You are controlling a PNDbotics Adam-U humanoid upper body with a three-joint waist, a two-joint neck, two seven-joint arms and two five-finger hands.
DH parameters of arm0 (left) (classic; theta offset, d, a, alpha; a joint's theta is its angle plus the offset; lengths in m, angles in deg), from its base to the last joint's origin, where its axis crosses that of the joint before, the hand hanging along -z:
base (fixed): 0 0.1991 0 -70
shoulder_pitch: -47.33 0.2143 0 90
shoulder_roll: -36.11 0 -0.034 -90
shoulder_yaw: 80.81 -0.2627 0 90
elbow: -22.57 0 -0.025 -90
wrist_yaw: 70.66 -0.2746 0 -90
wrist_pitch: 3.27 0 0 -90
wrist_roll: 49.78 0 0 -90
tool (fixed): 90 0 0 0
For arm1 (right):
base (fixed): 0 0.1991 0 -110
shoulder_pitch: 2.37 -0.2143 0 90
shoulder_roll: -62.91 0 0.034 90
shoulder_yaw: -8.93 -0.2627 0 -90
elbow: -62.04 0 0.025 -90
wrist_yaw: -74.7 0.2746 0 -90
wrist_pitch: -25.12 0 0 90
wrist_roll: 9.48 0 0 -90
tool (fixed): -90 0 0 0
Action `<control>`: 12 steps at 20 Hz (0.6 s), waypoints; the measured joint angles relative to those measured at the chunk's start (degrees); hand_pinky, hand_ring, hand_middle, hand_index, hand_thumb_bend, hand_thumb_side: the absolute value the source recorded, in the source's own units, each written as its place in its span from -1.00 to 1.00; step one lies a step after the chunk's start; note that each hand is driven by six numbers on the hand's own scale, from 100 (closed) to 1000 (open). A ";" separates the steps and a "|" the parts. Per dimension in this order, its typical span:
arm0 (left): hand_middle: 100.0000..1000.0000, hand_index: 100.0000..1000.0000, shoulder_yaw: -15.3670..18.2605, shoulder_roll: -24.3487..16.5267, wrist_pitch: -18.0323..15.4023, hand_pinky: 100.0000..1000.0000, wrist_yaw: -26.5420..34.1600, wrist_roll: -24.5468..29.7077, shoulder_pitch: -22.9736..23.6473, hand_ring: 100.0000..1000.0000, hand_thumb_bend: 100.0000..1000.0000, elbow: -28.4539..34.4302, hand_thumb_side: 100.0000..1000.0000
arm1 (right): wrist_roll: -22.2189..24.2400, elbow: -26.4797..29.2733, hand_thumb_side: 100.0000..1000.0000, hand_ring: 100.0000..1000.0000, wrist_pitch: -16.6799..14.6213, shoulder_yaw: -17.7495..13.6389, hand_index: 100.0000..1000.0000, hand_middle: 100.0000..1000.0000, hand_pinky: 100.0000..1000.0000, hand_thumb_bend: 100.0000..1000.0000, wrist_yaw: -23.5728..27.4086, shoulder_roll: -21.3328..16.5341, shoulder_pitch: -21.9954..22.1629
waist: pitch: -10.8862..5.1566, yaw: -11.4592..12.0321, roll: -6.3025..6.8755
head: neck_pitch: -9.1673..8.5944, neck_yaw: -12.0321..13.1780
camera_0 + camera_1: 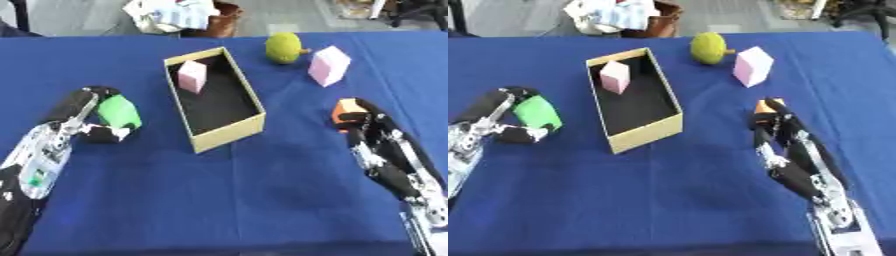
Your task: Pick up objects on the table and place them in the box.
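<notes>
Fingers of the left hand [92, 127] curled round a green block [119, 112]; right hand [776, 125] clamped an orange block [346, 109] beside the box [229, 132].

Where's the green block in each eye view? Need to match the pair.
Left eye view: green block sits left of centre, in the left hand, left of the box.
Right eye view: same block, nearer the left edge.
Shared landmark: the pink block inside the box.

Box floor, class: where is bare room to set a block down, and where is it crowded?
The box floor is bare from the pink block at its far end to the near wall. The left hand holds a green object, the right hand an orange one.
</notes>
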 measured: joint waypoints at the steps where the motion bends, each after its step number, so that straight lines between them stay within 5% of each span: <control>1: 0.15 0.60 0.00 0.03 0.10 0.43 0.00 -0.62 0.23 0.16 -0.52 0.12 -0.74 | 0.00 0.00 -0.26 0.48 0.00 0.00 0.93 0.44 0.79 -1.00 0.00 0.00 0.00 | 0.00 -0.01 0.00 | 0.00 -0.01; 3: 0.15 0.60 0.00 0.20 0.31 0.43 0.01 -1.62 0.54 0.16 -0.52 0.39 -0.74 | 0.00 -0.01 -0.26 0.48 0.00 0.00 0.93 0.44 0.79 -1.00 0.00 0.01 0.00 | 0.00 -0.01 0.00 | 0.00 -0.03; 4: 0.03 0.51 0.00 0.21 0.42 0.36 0.03 -1.95 0.67 0.06 -0.74 0.46 -0.92 | 0.00 -0.01 -0.26 0.48 0.00 0.00 0.92 0.44 0.79 -1.00 0.00 0.01 0.00 | 0.00 -0.01 0.00 | 0.00 -0.03; 12: 0.01 0.49 -0.74 -0.41 -1.91 0.38 2.11 -5.65 -0.56 0.06 -0.83 8.37 -0.90 | 0.08 -0.06 -0.25 0.48 0.07 0.01 0.92 0.44 0.79 -1.00 0.00 0.01 -0.01 | 0.00 -0.04 0.00 | 0.00 -0.04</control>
